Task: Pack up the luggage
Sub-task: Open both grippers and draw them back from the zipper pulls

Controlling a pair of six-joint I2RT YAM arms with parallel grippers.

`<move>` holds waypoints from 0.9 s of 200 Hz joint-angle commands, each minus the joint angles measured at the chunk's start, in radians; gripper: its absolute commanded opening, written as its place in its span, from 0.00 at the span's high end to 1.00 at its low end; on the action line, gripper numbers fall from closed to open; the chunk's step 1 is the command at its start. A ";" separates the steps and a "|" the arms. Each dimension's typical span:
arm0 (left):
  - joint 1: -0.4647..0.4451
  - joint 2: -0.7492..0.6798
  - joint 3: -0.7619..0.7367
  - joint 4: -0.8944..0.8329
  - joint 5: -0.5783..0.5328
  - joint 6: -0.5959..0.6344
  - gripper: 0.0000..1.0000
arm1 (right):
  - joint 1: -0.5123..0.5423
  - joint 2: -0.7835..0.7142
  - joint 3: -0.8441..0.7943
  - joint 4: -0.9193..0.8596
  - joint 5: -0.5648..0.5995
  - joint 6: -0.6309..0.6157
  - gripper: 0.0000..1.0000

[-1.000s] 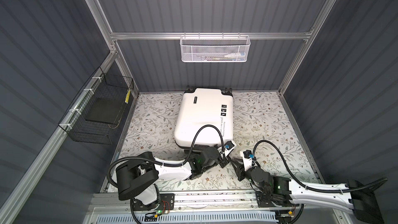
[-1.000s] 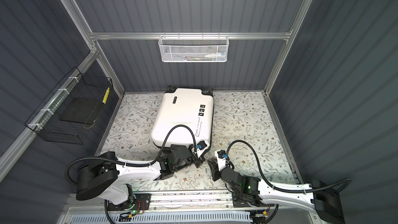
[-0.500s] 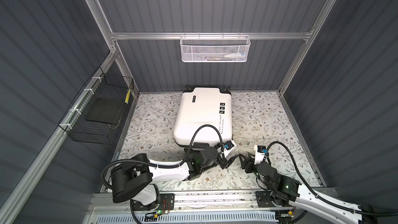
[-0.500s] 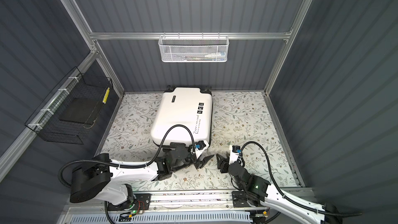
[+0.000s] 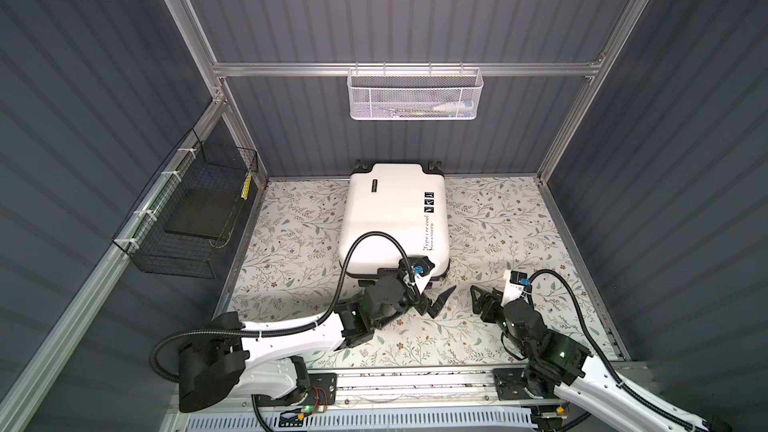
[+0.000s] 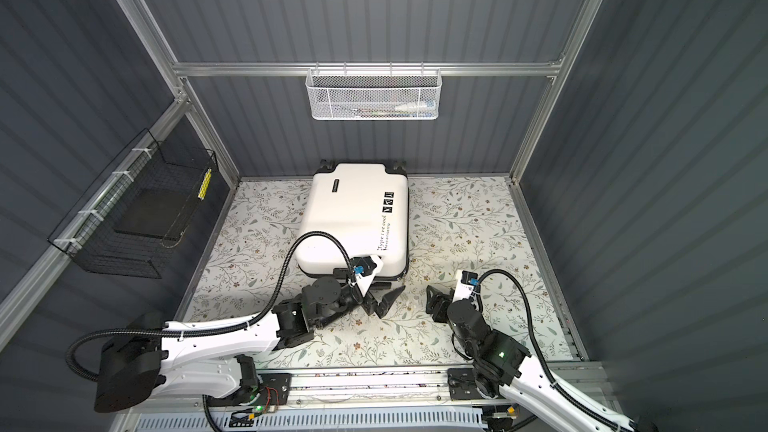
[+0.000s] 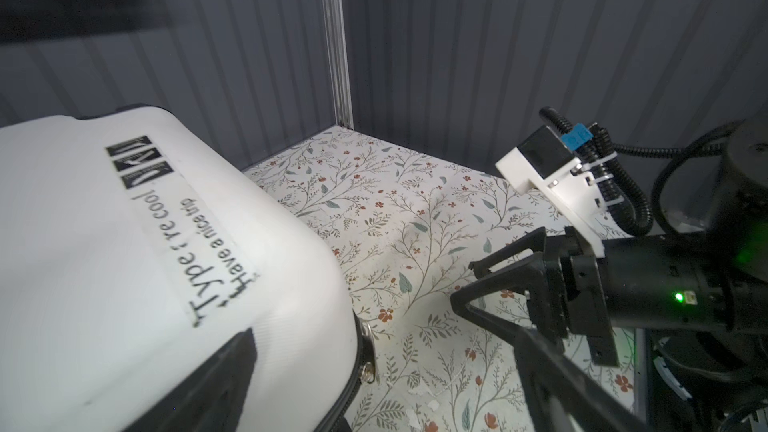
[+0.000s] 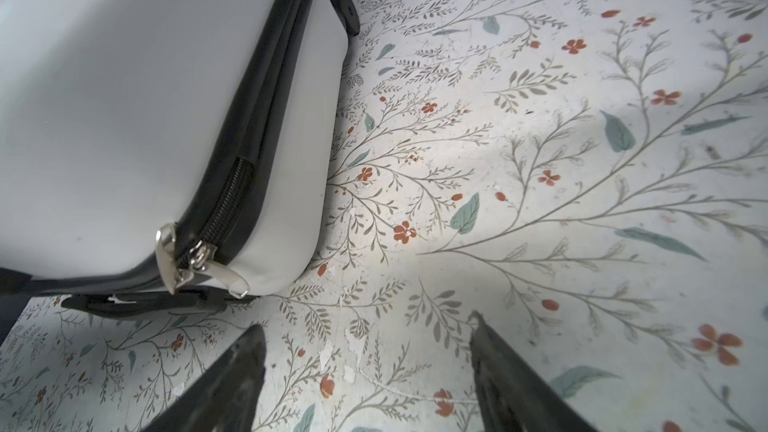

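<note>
The luggage (image 5: 395, 218) (image 6: 357, 218) is a white hard-shell suitcase lying flat and closed on the floral floor, near the back wall. Two silver zipper pulls (image 8: 187, 259) hang at its near right corner. My left gripper (image 5: 432, 290) (image 6: 384, 295) is open at that corner. In the left wrist view one finger (image 7: 232, 359) stands over the shell (image 7: 124, 243) and the other over the floor, holding nothing. My right gripper (image 5: 482, 292) (image 6: 436, 292) (image 7: 463, 282) is open over bare floor to the right of the corner, with its fingers (image 8: 245, 359) apart and empty.
A white mesh basket (image 5: 414, 95) with small items hangs on the back wall. A black wire basket (image 5: 195, 209) holding a flat dark thing hangs on the left wall. An aluminium rail (image 5: 395, 384) runs along the front edge. Dark ribbed walls close in three sides.
Both grippers have opened. The right gripper has pulled back to the right, away from the suitcase corner. The left gripper has stayed at the corner.
</note>
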 commanded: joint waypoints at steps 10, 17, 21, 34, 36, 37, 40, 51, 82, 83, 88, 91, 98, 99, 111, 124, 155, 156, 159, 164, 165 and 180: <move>0.007 -0.074 0.000 -0.090 -0.150 -0.050 0.00 | -0.076 0.024 0.076 -0.016 -0.109 -0.025 0.20; 0.007 -0.088 0.004 -0.112 -0.183 -0.057 0.00 | -0.091 0.038 0.088 -0.016 -0.130 -0.033 0.20; 0.007 -0.095 0.008 -0.125 -0.201 -0.061 0.00 | -0.102 0.047 0.097 -0.017 -0.142 -0.036 0.20; 0.007 -0.116 0.020 -0.168 -0.264 -0.073 0.00 | -0.127 0.075 0.118 -0.009 -0.186 -0.051 0.19; 0.007 -0.119 0.022 -0.174 -0.272 -0.073 0.00 | -0.130 0.079 0.120 -0.006 -0.194 -0.052 0.19; 0.007 -0.120 0.023 -0.179 -0.277 -0.073 0.00 | -0.132 0.080 0.120 -0.005 -0.196 -0.054 0.19; 0.007 -0.125 0.027 -0.189 -0.289 -0.074 0.00 | -0.137 0.087 0.123 0.000 -0.207 -0.056 0.19; 0.007 -0.145 0.034 -0.220 -0.331 -0.071 0.00 | -0.156 0.113 0.137 0.019 -0.256 -0.063 0.18; 0.011 -0.208 0.030 -0.253 -0.447 -0.056 0.00 | -0.186 0.208 0.165 0.089 -0.372 -0.081 0.16; 0.011 -0.210 0.029 -0.253 -0.449 -0.055 0.00 | -0.185 0.212 0.166 0.092 -0.374 -0.081 0.16; 0.014 -0.220 0.029 -0.258 -0.462 -0.050 0.00 | -0.187 0.231 0.169 0.107 -0.395 -0.084 0.16; 0.016 -0.224 0.028 -0.262 -0.469 -0.047 0.00 | -0.189 0.241 0.172 0.115 -0.405 -0.087 0.16; 0.023 -0.237 0.028 -0.272 -0.480 -0.039 0.00 | -0.189 0.264 0.179 0.139 -0.434 -0.094 0.16; 0.024 -0.237 0.028 -0.274 -0.481 -0.039 0.00 | -0.189 0.268 0.179 0.140 -0.438 -0.095 0.16; 0.045 -0.254 0.032 -0.303 -0.493 -0.040 0.00 | -0.190 0.306 0.191 0.173 -0.478 -0.102 0.15; 0.082 -0.274 0.035 -0.342 -0.491 -0.058 0.00 | -0.190 0.346 0.208 0.199 -0.514 -0.108 0.15; 0.185 -0.320 0.021 -0.400 -0.455 -0.114 0.00 | -0.190 0.406 0.220 0.258 -0.533 -0.111 0.14; 0.187 -0.321 0.021 -0.400 -0.455 -0.114 0.00 | -0.190 0.408 0.220 0.259 -0.533 -0.110 0.14; 0.189 -0.326 0.017 -0.398 -0.455 -0.113 0.00 | -0.190 0.412 0.220 0.263 -0.531 -0.111 0.14; 0.192 -0.334 0.014 -0.395 -0.456 -0.110 0.00 | -0.190 0.418 0.219 0.268 -0.529 -0.109 0.14; 0.193 -0.335 0.014 -0.395 -0.456 -0.109 0.00 | -0.190 0.419 0.219 0.269 -0.529 -0.109 0.14; 0.197 -0.345 0.004 -0.393 -0.465 -0.104 0.00 | -0.191 0.438 0.213 0.288 -0.526 -0.108 0.14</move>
